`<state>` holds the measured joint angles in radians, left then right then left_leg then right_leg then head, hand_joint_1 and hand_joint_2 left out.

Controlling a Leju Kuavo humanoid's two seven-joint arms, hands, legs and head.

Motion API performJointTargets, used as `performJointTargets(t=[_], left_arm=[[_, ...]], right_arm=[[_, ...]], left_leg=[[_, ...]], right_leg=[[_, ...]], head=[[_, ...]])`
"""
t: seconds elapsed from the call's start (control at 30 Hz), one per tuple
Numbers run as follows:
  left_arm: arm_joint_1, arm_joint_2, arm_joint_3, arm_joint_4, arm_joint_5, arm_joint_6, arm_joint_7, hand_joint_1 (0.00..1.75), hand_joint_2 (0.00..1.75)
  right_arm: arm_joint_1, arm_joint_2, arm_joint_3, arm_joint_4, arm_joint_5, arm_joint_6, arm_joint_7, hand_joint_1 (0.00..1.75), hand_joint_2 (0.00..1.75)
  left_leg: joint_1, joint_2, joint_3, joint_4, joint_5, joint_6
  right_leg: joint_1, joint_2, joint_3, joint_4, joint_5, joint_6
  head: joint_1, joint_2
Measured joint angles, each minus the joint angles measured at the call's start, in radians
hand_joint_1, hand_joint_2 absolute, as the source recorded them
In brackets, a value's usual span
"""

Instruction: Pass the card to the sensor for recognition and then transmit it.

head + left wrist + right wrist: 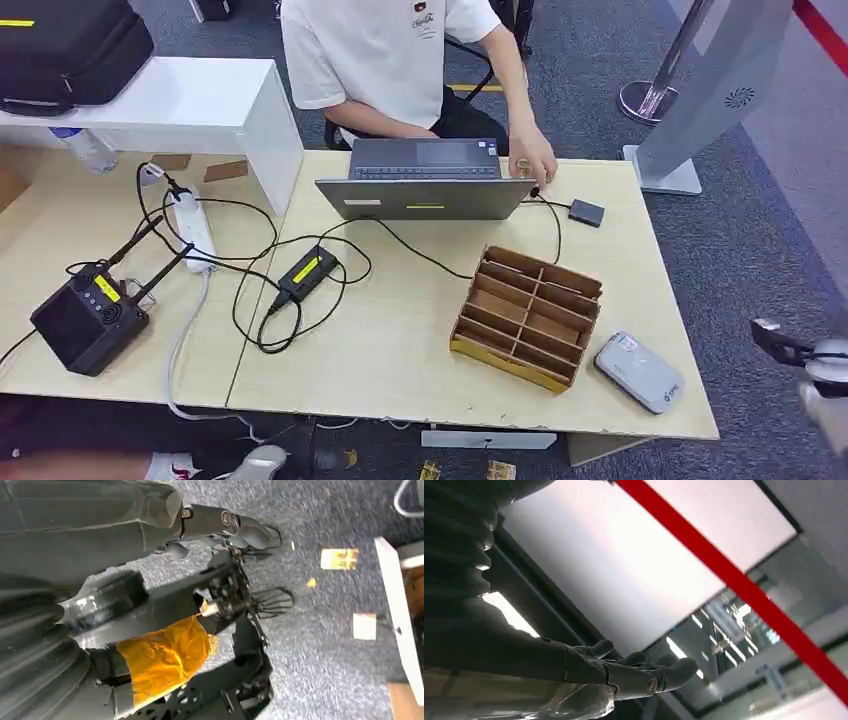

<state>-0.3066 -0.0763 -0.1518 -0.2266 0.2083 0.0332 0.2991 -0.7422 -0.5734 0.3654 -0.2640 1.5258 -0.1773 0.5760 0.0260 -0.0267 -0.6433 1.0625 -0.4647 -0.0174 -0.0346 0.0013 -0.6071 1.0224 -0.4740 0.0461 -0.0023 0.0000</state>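
No card is visible, on the desk or in either hand. Right hand is released, raised beside the desk; left hand hangs released. Bring the right hand over the sensor squarely.

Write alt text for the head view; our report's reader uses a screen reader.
A wooden divided box and a grey card reader sit on a light table. A person at the far side touches an open laptop. The robot's right hand is at the right edge.
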Motion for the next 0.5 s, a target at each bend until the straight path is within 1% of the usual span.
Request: performJointTargets(t=[0.07, 0.13, 0.2, 0.3, 0.4, 0.5], left_arm=[[0.0, 0.004, 0.001, 0.001, 0.0, 0.0, -0.001, 0.0, 1.75], [0.001, 0.006, 0.005, 0.002, 0.0, 0.0, -0.001, 0.0, 1.75], [0.001, 0.008, 0.013, 0.004, 0.001, 0.0, -0.001, 0.0, 1.75], [0.001, 0.01, 0.016, 0.005, 0.001, 0.0, -0.001, 0.0, 1.75], [0.001, 0.011, 0.017, 0.006, 0.001, 0.0, 0.0, 0.0, 1.75], [0.001, 0.011, 0.017, 0.006, 0.002, 0.005, 0.0, 0.0, 1.75]], right_arm=[[0.042, -0.015, -0.004, 0.005, -0.06, 0.021, 0.01, 0.0, 1.75], [0.094, -0.026, -0.004, 0.009, -0.099, 0.024, 0.021, 0.0, 1.75], [0.144, -0.026, -0.006, 0.015, -0.131, 0.023, 0.027, 0.0, 1.75], [0.216, -0.024, -0.017, 0.024, -0.147, 0.026, 0.032, 0.0, 1.75], [0.289, -0.004, -0.04, 0.03, -0.178, 0.042, 0.031, 0.0, 1.75], [0.36, 0.034, -0.069, 0.037, -0.219, 0.045, 0.029, 0.0, 1.75]], left_leg=[[0.0, 0.0, 0.0, 0.0, 0.0, 0.0], [0.0, -0.001, 0.0, 0.0, 0.0, 0.0], [0.0, 0.0, 0.001, -0.001, 0.0, 0.0], [0.0, 0.0, 0.001, -0.001, 0.0, 0.0], [0.001, -0.001, 0.002, -0.001, 0.0, 0.0], [0.001, -0.001, 0.003, -0.002, 0.0, 0.0]], right_leg=[[0.0, -0.001, 0.001, 0.0, 0.0, 0.0], [0.0, -0.001, 0.002, 0.0, 0.0, 0.0], [0.0, 0.0, 0.002, 0.0, 0.0, 0.0], [0.0, -0.001, 0.002, 0.0, -0.001, 0.0], [0.001, -0.002, 0.003, 0.0, -0.001, -0.001], [0.001, -0.001, 0.003, 0.0, -0.002, -0.001]], head=[[0.0, 0.0], [0.0, 0.0], [0.0, 0.0], [0.0, 0.0], [0.0, 0.0], [0.0, 0.0]])
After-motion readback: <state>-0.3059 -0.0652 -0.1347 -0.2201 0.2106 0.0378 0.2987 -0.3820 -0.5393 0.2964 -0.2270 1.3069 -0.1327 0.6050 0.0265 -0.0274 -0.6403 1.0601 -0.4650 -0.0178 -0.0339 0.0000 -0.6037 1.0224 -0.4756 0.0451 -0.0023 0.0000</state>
